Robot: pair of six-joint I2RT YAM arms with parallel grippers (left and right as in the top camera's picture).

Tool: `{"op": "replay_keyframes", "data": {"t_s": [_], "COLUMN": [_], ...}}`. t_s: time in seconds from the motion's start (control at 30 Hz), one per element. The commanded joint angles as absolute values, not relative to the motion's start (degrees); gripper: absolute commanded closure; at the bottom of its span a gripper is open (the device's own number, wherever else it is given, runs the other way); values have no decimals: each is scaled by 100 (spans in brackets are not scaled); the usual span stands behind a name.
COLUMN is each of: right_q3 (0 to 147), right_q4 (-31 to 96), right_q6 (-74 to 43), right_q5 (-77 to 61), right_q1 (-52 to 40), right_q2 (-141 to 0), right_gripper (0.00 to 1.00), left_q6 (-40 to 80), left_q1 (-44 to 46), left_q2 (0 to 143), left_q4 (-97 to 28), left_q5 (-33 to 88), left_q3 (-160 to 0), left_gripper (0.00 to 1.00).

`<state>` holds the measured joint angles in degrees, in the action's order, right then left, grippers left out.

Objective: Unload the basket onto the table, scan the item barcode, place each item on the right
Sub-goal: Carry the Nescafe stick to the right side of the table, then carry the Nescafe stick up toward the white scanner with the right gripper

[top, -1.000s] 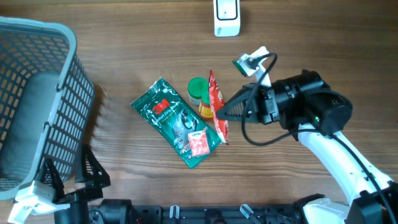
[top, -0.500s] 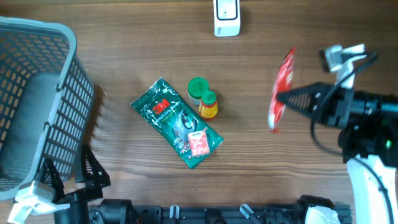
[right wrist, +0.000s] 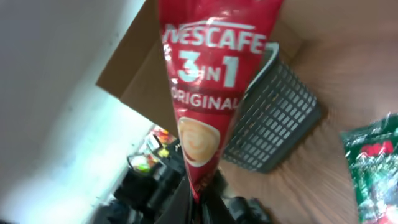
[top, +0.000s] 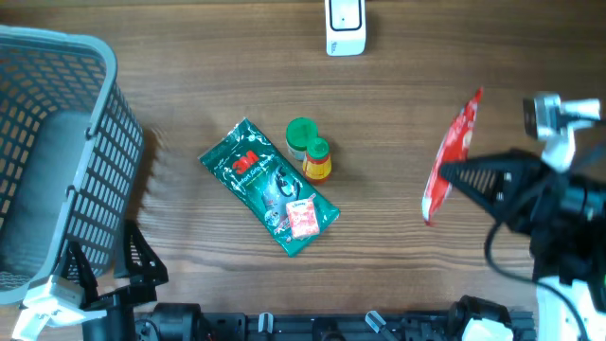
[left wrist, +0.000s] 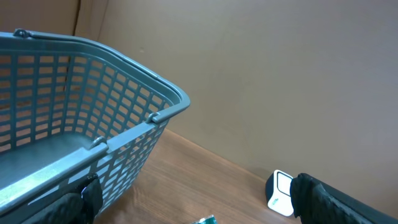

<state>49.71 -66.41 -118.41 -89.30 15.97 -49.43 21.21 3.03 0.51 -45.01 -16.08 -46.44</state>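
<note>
the right pincer [top: 447, 174] is clenched on a red sachet [top: 453, 152], gripping it near the middle of its length; the sachet is at the right side of the desk [top: 189, 76], lifted off the wood, with its long axis tilted a little from the desk's front-to-back line; in the overhead view it is seen nearly edge-on, its far tip pointing towards the back edge; in the right wrist view the sachet fills the middle of the frame, the two dark fingers [right wrist: 186, 202] pinching it near its middle, and the print reads "nescafe 3 in 1 original" above a picture of a cup; behind it there the basket [top: 106, 170] and a brown box [right wrist: 146, 84] show, out of focus.

the white scanner [top: 346, 26] is at the back edge of the desk, well apart from the sachet and to its left; near the middle of the desk lies a green packet [top: 258, 180] set diagonally, with a small red-and-white pack [top: 303, 218] on its near end; just beside the packet's right edge are a green-capped jar [top: 301, 134] and a small yellow bottle [top: 317, 161], touching each other.

the grey basket is at the left edge; the left pincer [top: 106, 258] is near the front left corner, released, its jaws spread wide and gripping nothing; the left wrist view looks past the basket's rim to the scanner.
</note>
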Motion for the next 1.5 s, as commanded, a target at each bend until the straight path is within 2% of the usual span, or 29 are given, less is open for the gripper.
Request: {"op": "replay_keyframes", "data": {"t_s": [0.0,0.1,0.23,0.53,0.67,0.77,0.83,0.9,1.0,1.07,1.13,1.23,1.47], "right_q3": [5033,5033,5033,5035,5035,5057,5164,5367,5544,5551,5551,5551,5551], "right_q4": [-6635,-6298,-6320,-6425,-6313,-6014,-5037,-3155,-687,1516,3288,4215,4862], "right_q6": [-10490,-8860,-8300,-9655,-10849,-10680,-9673,-7406,-5505,-4025,-3218,-2786,-2021], "right_q5": [-9070,-9078,-9096,-9288,-9004,-8423,-8042,-7644,-7181,-6235,-4696,-3903,-3575], "right_q1": [1610,1610,1612,1610,1610,1584,1481,1247,941,711,633,633,626], "right_q2": [-5094,-6016,-7004,-7137,-7153,-7177,-7133,-6960,-6748,-6530,-6337,-6320,-6335], "right_gripper": [95,95,95,95,95,95,95,95,95,95,95,95,95], "left_q6": [2147,2145,2145,2147,2147,2147,2147,2147,2145,2147,2147,2145,2147], "left_q1": [331,333,331,331,331,331,331,331,331,333,331,331,331], "left_q2": [27,27,27,27,27,27,27,27,27,27,27,27,27], "left_q4": [-4491,-4491,-4491,-4491,-4491,-4491,-4491,-4491,-4491,-4491,-4491,-4491,-4491], "left_q5": [-1658,-1658,-1658,-1658,-1658,-1658,-1658,-1658,-1658,-1658,-1658,-1658,-1658], "left_q3": [-4639,-4639,-4639,-4639,-4639,-4639,-4639,-4639,-4639,-4639,-4639,-4639,-4639], "left_gripper": [0,0,0,0,0,0,0,0,0,0,0,0,0]}}
